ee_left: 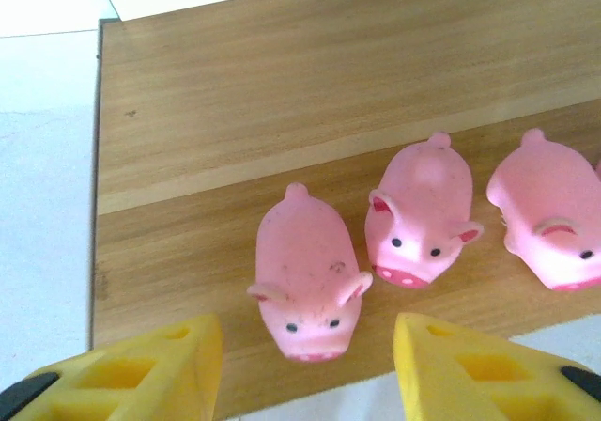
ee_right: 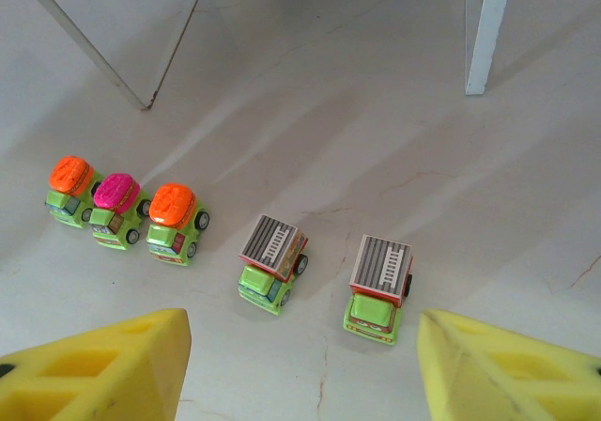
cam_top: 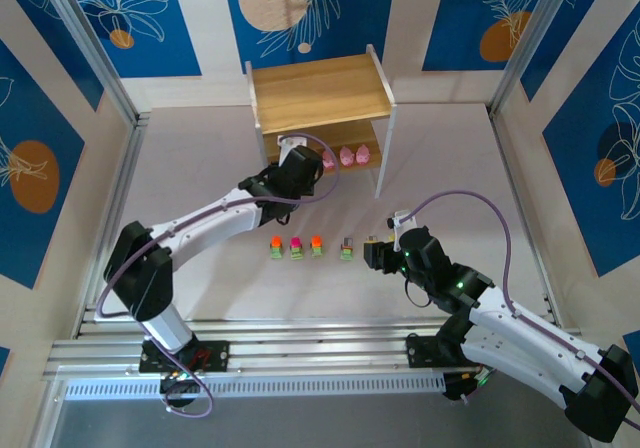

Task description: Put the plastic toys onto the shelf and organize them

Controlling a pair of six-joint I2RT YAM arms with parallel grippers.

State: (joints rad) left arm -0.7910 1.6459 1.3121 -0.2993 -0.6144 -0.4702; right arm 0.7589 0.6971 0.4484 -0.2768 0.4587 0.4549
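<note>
Left wrist: left gripper (ee_left: 307, 346) jaws apart, nothing held, at lower tier of the shelf (ee_left: 282, 83), five pink pigs (ee_left: 418, 205) rowed on it; right gripper (ee_right: 302, 318) spread too, empty, five toy trucks (ee_right: 272, 261) lined up before the shelf

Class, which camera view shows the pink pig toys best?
Left wrist view: three pigs close up on the lower shelf board, snouts and ears clear. The top external view shows them as small pink blobs.

You had pink pigs (ee_left: 418, 214) side by side on the lower tier of the shelf (cam_top: 320, 93), five green trucks (ee_right: 272, 266) rowed before it
</note>
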